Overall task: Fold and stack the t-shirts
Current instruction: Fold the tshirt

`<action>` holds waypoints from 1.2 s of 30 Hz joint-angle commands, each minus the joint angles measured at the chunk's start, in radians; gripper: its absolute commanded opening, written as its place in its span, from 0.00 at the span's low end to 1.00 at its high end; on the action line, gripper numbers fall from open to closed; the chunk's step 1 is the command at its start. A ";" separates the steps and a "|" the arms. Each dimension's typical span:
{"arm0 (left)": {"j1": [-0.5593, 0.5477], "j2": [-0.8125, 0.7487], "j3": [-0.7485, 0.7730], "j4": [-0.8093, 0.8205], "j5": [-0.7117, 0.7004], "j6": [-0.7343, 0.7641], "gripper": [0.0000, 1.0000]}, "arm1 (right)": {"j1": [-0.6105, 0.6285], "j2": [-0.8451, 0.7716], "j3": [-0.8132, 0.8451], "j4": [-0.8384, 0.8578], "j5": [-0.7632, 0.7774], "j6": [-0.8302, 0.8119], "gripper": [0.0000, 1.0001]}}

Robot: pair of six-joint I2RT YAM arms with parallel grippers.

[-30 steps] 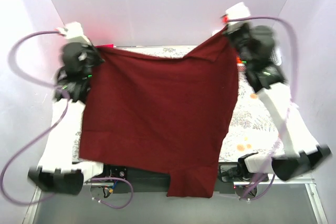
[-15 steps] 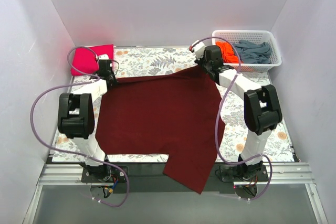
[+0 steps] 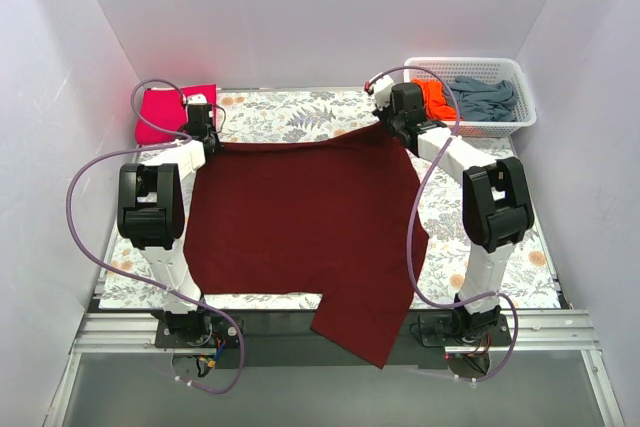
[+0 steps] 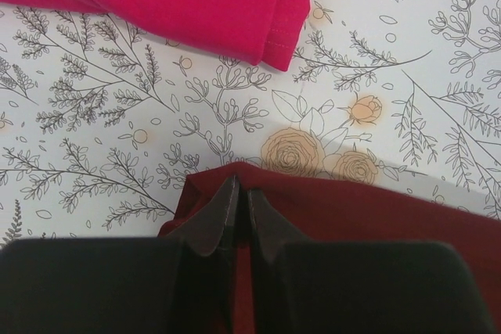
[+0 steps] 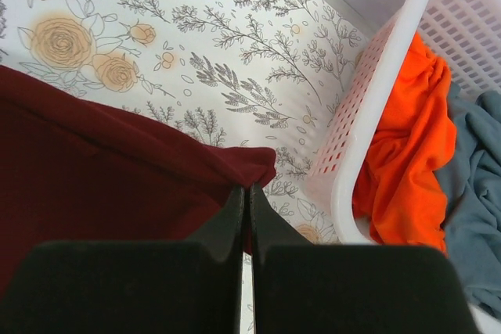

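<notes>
The maroon t-shirt [image 3: 300, 217] lies spread on the table [image 3: 290, 109], wholly on the near side of both tools; its far edge runs left to right between them, and its body runs from there toward the near edge, where one part, a sleeve by the look of it, hangs over at the near right; the left tool [image 3: 203, 137] is pinched narrow on the far-left corner and the right tool [image 3: 391, 125] on the far-right corner, so each arm is nearest its own corner and neither has the advantage; any fold, I judge, must carry this far edge toward the near side, or first draw the cloth farther so the overhang comes onto the table; the surface is a flat floral table cloth [image 4: 391, 76], likely to let the shirt slide; room is tight at the far corners: the folded magenta t-shirt [image 3: 170, 112] lies just beyond the left tool, and the white basket [image 3: 465, 63], holding the orange t-shirt [image 3: 433, 99] and the grey-blue t-shirt [image 3: 485, 95], stands just right of the right tool.
</notes>
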 commanded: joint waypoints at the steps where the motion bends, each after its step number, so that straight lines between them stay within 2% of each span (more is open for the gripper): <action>1: 0.012 -0.066 0.026 -0.021 -0.032 0.026 0.00 | -0.001 -0.111 0.001 -0.021 -0.028 0.076 0.01; 7: 0.012 -0.092 0.015 -0.046 -0.058 0.052 0.00 | 0.001 -0.171 0.001 -0.200 -0.078 0.166 0.01; 15: 0.012 -0.166 -0.022 -0.061 -0.081 0.096 0.00 | 0.020 -0.238 0.009 -0.386 -0.022 0.300 0.01; 18: 0.012 -0.204 -0.037 -0.081 -0.099 0.111 0.00 | 0.024 -0.284 -0.028 -0.459 -0.011 0.421 0.01; 23: 0.011 -0.230 -0.057 -0.084 -0.106 0.136 0.00 | 0.024 -0.356 -0.094 -0.490 -0.067 0.516 0.01; 36: 0.012 -0.235 -0.137 -0.092 -0.075 0.084 0.00 | 0.036 -0.482 -0.181 -0.585 -0.118 0.595 0.01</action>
